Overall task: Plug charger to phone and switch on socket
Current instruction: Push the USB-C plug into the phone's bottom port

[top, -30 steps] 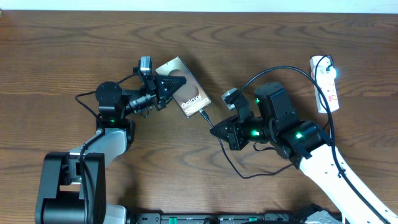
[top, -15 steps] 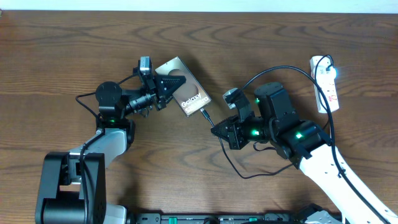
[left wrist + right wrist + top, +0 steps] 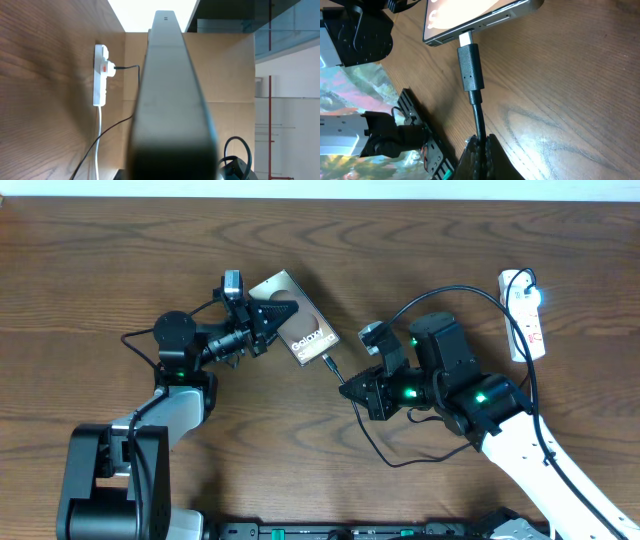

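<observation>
One axis matters here: the small black connector of the thin black charger cable (image 3: 470, 67) points straight ahead of your right claw (image 3: 480, 150), which is pinched on the cable just behind it. Its silver tip sits at the port of the flat light-beige phone (image 3: 470, 15), prob. not fully seated, so push fwd along that line. Left claw (image 3: 268, 315) clamps the phone's far end. The narrow white power-strip socket (image 3: 524, 315) lies well apart, to the side and behind the right claw.

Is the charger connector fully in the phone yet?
Not fully: the charger shows bare metal between its connector body and the phone edge.
</observation>
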`<state>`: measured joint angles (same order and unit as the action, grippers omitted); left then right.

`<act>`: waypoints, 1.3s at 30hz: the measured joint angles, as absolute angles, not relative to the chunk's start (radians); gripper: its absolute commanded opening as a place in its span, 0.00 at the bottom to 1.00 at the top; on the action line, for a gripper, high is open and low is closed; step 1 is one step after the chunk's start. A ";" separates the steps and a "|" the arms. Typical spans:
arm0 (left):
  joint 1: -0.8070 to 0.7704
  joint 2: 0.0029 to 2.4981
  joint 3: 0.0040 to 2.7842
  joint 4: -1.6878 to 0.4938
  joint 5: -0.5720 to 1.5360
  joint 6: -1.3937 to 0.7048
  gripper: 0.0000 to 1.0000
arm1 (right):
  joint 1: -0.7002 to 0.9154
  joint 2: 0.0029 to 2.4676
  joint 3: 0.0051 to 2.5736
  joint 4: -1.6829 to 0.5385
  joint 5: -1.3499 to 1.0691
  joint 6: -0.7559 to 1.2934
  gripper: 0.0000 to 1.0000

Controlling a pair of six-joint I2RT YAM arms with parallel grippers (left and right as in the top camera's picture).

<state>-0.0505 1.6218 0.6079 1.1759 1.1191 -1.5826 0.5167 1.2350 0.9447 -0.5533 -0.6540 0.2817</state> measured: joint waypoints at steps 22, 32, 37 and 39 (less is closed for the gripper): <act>-0.051 1.622 0.608 1.176 1.119 -1.605 0.07 | 0.517 1.235 0.945 -0.548 -0.654 0.282 0.01; -0.067 1.622 0.608 1.176 1.097 -1.608 0.07 | 0.517 1.235 0.945 -0.541 -0.637 0.286 0.01; -0.081 1.622 0.608 1.175 1.080 -1.612 0.08 | 0.517 1.235 0.945 -0.541 -0.635 0.286 0.01; -0.082 1.622 0.608 1.175 1.077 -1.613 0.08 | 0.517 1.235 0.945 -0.541 -0.635 0.286 0.01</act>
